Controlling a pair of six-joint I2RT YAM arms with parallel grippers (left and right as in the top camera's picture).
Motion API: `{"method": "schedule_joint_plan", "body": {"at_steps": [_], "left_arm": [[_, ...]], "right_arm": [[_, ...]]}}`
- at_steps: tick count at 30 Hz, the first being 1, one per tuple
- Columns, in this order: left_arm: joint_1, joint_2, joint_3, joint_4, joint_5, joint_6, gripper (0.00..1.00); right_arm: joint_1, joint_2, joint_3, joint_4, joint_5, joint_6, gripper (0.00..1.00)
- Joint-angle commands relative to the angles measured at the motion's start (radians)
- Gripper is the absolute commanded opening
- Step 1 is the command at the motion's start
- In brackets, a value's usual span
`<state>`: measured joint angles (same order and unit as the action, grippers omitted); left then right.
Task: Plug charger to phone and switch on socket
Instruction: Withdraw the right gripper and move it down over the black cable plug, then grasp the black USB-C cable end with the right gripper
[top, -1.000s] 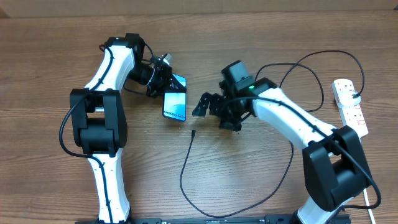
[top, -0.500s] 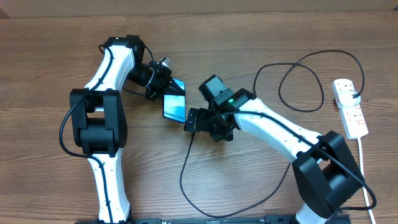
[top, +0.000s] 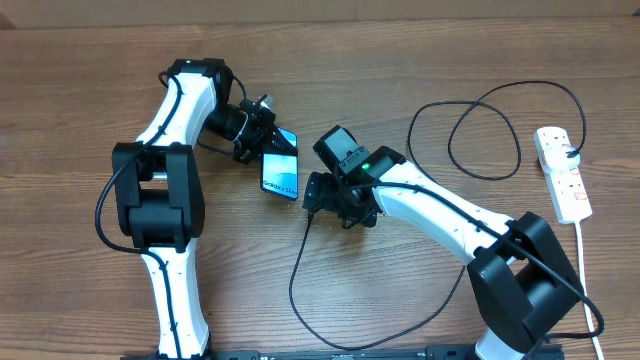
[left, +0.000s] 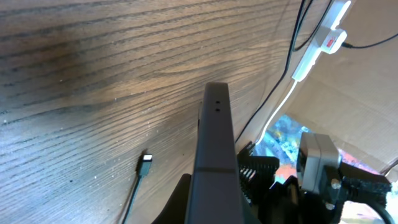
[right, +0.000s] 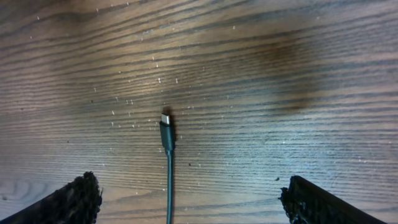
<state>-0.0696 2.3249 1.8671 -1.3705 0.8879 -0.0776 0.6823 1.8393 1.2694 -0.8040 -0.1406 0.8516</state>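
The phone (top: 281, 171), with a blue-teal screen and "Galaxy" lettering, is held at its far end by my left gripper (top: 258, 133), which is shut on it. In the left wrist view the phone (left: 214, 149) shows edge-on above the table. The charger is a thin black cable whose plug tip (top: 309, 214) lies on the wood just right of the phone's near end. My right gripper (top: 315, 196) is open and hovers over the tip, which lies between its fingers in the right wrist view (right: 166, 126). The socket (top: 562, 174) lies at the far right.
The black cable loops (top: 300, 300) toward the front edge, then back up in a large loop (top: 500, 130) to the strip. The strip's white lead (top: 590, 290) runs down the right edge. The strip (left: 323, 38) also shows in the left wrist view.
My right arm has swung left and down from the table's middle to sit over the cable's plug tip beside the phone. My left gripper still holds the phone, shifted slightly.
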Motion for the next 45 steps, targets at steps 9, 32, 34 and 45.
{"method": "schedule_joint_plan", "body": {"at_steps": [9,32,34,45], "left_arm": [[0.016,-0.017,0.020,0.018,0.019,0.070,0.04],[0.155,-0.017,0.020,0.145,-0.001,0.030,0.04],[0.154,-0.017,0.020,0.145,-0.001,0.030,0.04],[0.154,-0.017,0.020,0.137,-0.008,0.041,0.04]], "right_arm": [[0.003,-0.016,0.008,-0.014,0.026,0.043,0.68],[0.130,0.070,0.006,0.062,0.134,0.066,0.53],[0.152,0.098,0.006,0.066,0.180,0.066,0.52],[0.166,0.209,0.008,0.111,0.241,0.065,0.18]]}}
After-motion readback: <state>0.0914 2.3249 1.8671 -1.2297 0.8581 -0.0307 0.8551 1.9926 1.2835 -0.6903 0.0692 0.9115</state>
